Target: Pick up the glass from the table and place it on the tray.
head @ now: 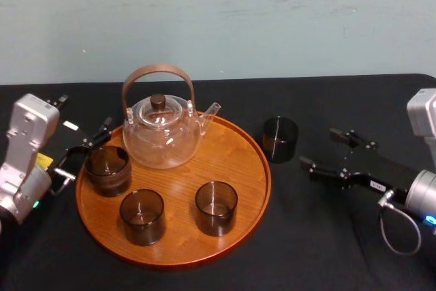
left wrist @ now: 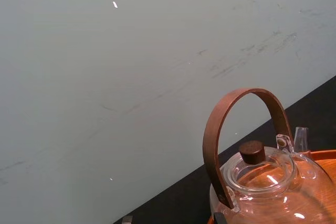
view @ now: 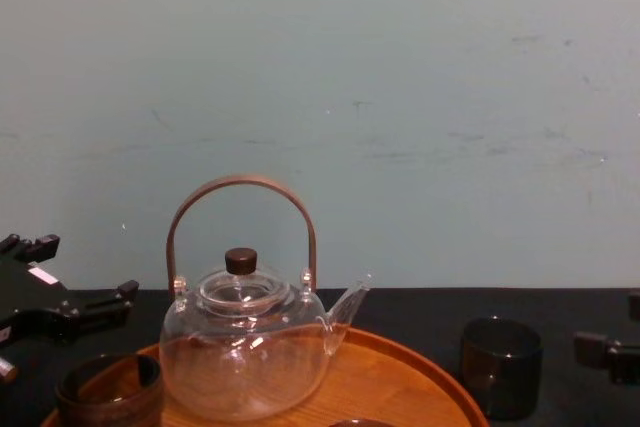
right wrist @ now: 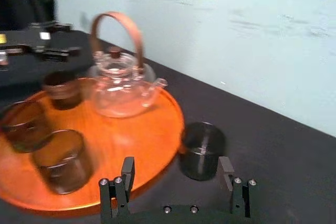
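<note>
Glass (head: 280, 139) standing upright on the desk (head: 327, 250), just outside the right rim of the tray (head: 231, 230) and not yet on it. The right tool (head: 319, 148) lies on the far side of the glass from the tray, close by, fingers apart, its open mouth facing the glass. The left tool (head: 87, 148), fingers also apart, sits at the tray's left rim, across the tray from the glass. The right arm is judged nearer. The glass's axis is vertical, so a level side approach towards the tray should suit.
</note>
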You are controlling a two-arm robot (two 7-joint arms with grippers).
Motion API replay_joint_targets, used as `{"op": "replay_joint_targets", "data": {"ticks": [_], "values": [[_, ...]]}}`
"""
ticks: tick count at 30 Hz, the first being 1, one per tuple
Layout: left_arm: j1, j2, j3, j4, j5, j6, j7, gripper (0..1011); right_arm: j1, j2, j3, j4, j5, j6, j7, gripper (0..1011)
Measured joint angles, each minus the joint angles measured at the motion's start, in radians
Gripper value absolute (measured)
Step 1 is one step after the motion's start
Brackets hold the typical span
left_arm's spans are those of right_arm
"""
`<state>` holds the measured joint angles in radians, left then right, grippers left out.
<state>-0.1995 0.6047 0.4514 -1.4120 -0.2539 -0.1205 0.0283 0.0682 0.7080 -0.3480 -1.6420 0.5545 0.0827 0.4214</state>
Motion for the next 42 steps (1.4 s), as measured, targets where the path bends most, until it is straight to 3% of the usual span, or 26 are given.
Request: {"op": "replay_joint_targets", "data": {"ticks": [10, 23, 42], "values": [[0.0, 0.0, 0.0, 0.0, 0.0, 0.0, 0.0, 1001, 0.021, -0.06, 0.027, 0.036, -0.023, 0.1, -0.087, 1002], [0.0, 0.0, 0.0, 0.0, 0.0, 0.0, 0.0, 1001, 0.087, -0.103, 0.012, 0.102, -0.059, 0.203, -0.07, 1002], [0.0, 0.0, 0.0, 0.0, 0.0, 0.0, 0.0, 1001, 0.217, -0.166, -0.041, 0.216, -0.122, 0.243, -0.022, 1002]]}}
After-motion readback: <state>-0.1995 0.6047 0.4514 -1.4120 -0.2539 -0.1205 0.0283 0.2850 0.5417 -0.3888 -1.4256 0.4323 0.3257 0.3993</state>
